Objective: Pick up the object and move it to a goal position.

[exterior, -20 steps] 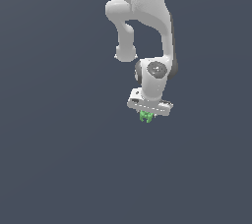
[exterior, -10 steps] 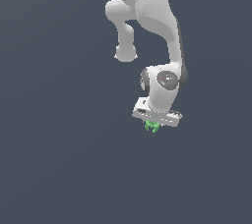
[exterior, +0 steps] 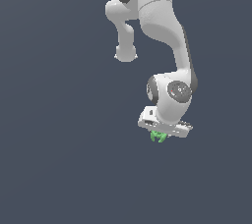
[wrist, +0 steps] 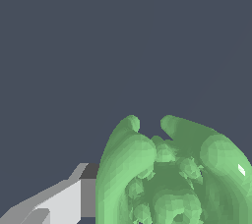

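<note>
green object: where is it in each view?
Exterior view: green knobbly object sits small, low and right of centre, directly under the gripper.
Wrist view: green knobbly object fills the lower right, very close to the lens.
Shared landmark: the white gripper finger beside it.

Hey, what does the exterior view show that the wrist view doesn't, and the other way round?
Only the exterior view shows most of the white arm and the gripper hanging from it with the green object at its tip. Only the wrist view shows the object's knobbly surface and two curved prongs close up, with one of the fingers beside it. Both show the green object against a plain dark background.
</note>
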